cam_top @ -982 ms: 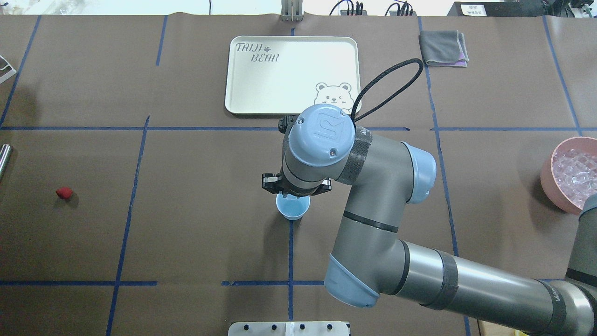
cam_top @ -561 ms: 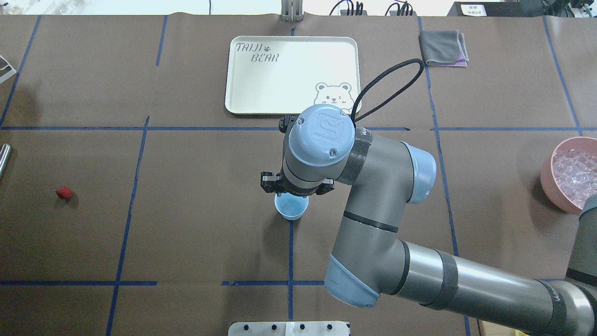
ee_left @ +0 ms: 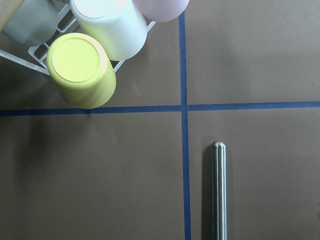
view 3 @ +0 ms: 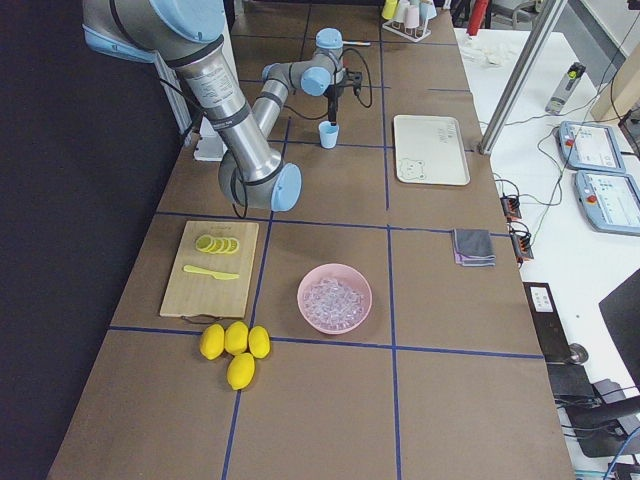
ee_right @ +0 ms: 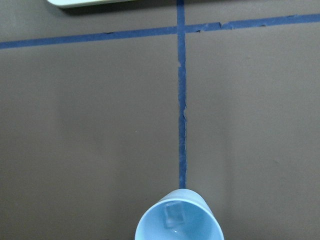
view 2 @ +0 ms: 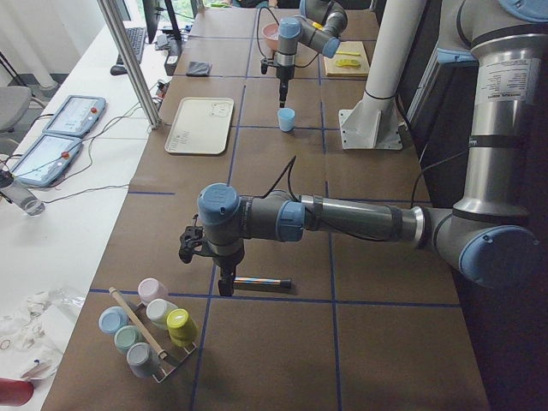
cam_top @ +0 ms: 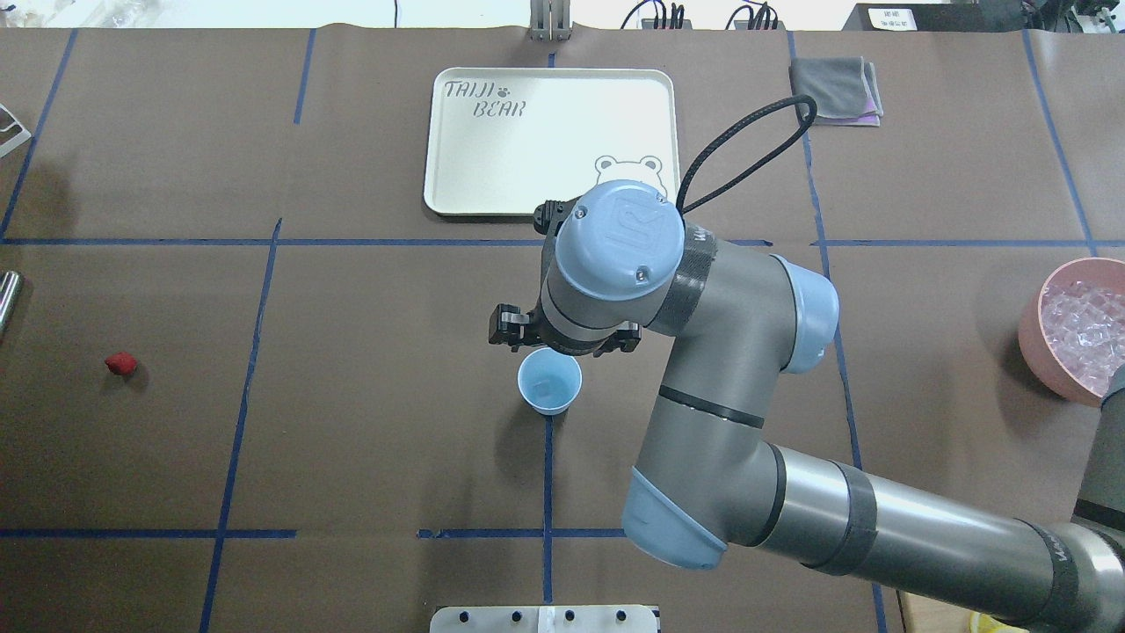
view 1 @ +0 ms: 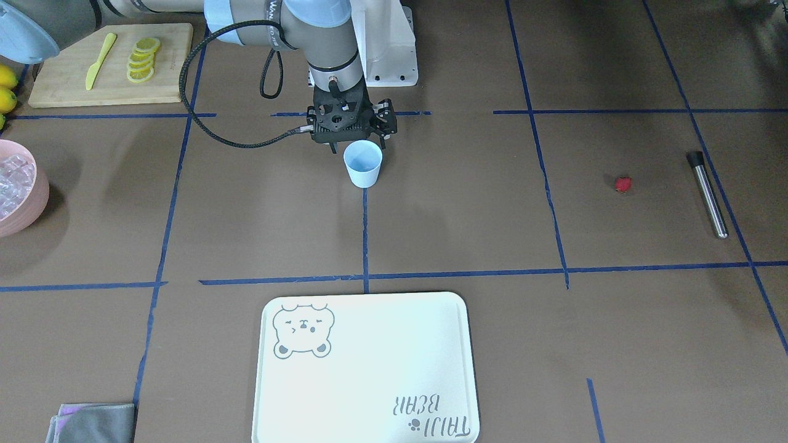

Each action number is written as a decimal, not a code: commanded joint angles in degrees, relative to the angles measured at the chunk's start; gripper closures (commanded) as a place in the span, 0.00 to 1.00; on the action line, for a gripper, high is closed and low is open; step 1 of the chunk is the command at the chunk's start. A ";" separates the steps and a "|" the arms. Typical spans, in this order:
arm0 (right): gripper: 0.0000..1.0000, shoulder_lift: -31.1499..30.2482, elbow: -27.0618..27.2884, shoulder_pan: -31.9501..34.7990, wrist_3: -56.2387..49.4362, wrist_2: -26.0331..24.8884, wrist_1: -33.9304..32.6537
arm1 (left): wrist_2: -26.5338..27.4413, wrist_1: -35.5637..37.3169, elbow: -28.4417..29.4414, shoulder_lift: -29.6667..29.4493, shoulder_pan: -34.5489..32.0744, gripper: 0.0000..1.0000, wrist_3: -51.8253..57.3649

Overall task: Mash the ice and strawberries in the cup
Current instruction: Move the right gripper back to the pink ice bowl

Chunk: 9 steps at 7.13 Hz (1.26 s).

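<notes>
The pale blue cup [cam_top: 549,381] stands upright at the table's middle. One clear ice cube [ee_right: 175,216] lies in its bottom. More ice [cam_top: 1088,325] fills the pink bowl [cam_top: 1030,338] at the right edge. The strawberry [cam_top: 121,363] lies alone far left, also seen in the front-facing view [view 1: 623,184]. My right gripper [view 1: 358,140] hangs just beyond the cup's rim, toward the robot's base in that view, open and holding nothing. My left gripper [view 2: 225,289] points down beside a steel rod [view 2: 261,281]; I cannot tell whether it is open or shut.
A white bear tray [cam_top: 549,141] lies beyond the cup, with a grey cloth [cam_top: 835,90] to its right. A cutting board [view 1: 68,74] carries lemon slices and a yellow knife. Whole lemons [view 3: 235,345] lie near it. A rack of cups [view 2: 145,330] stands by the rod.
The right arm has drawn back from over the cup toward the tray, so the cup's whole rim now shows. The cup and strawberry have not moved.
</notes>
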 commanded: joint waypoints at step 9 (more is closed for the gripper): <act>0.01 -39.85 19.72 34.87 -48.39 15.39 -2.60 | -0.09 0.02 -4.23 0.04 0.00 0.00 -2.47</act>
